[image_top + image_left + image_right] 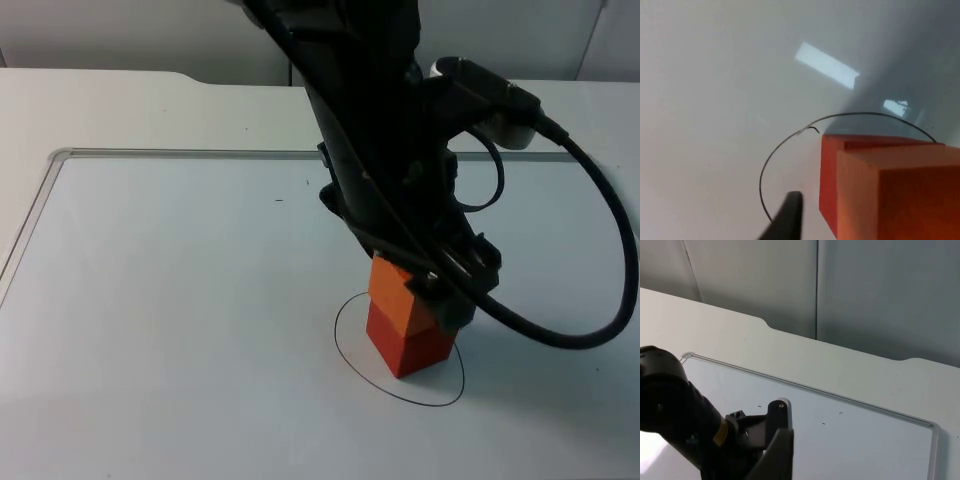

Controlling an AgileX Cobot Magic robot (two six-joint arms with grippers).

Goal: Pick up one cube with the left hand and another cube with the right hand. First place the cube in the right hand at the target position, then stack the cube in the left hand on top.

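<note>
1. Worktop [180, 300] is white, ending at a grey partition wall [880, 295]; a thin black circle [350, 365] is drawn on it, marking the target position.
2. Inside that circle, in the top view, sits the red cube [408, 348], resting on the worktop surface with one corner toward the camera.
3. On top of the red cube sits the orange cube [392, 292], touching it and turned slightly so that its edges do not line up with those below.
4. The left arm reaches down across the middle of the top view, and the left pincer [430, 285] is at the orange cube, its fingers clear of the cube's sides; it has let go of the orange cube.
5. In the left wrist view the orange cube [900, 195] stands close before the camera with the red cube [829, 175] showing behind and beneath it, the drawn circle [771, 160] curving round them, and one black fingertip [787, 217] beside the stack.
6. The right wrist view looks across the worktop [855, 440] toward the partition wall, with the black left arm [675, 410] in it. Whether the right pincer is spread or pressed together cannot be told.
</note>
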